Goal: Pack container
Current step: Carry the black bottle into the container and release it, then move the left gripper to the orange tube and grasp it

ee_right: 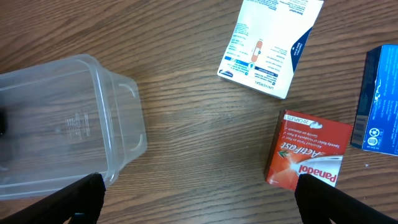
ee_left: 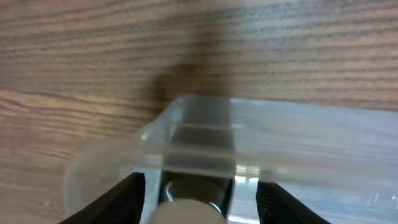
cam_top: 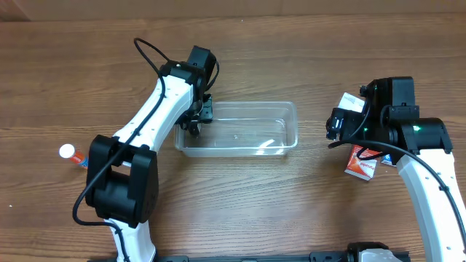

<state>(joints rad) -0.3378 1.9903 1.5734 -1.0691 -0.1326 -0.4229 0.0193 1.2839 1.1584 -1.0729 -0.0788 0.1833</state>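
**Ana:** Black fingers of the left gripper fill the bottom edge of its wrist view. They are set partly apart, with a pale round-topped item between them.

**Ben:** Is it clamped on that item?

**Ana:** I cannot tell. The view is blurred, and the edges where the pads would meet it are not clear.

**Ben:** Where is the container?

**Ana:** It sits near the middle of the wooden table, long side running left to right. The left gripper hangs at its left end, just over the rim. In the left wrist view, a rounded corner of the clear wall stands right in front of the fingers.

**Ben:** And the right gripper?

**Ana:** Its jaws are spread wide and hold nothing. One fingertip shows in each bottom corner of its wrist view. It hovers over bare wood, between the container's right end and a group of boxes.

**Ben:** Which boxes?

**Ana:** A red Panadol box lies flat. A white box lies beyond it, and a blue box is just beside the red one, cut off by the frame. All three lie apart from the container.

**Ben:** Anything else?

**Ana:** A small white-capped item lies on the table's far left, right beside the left arm.
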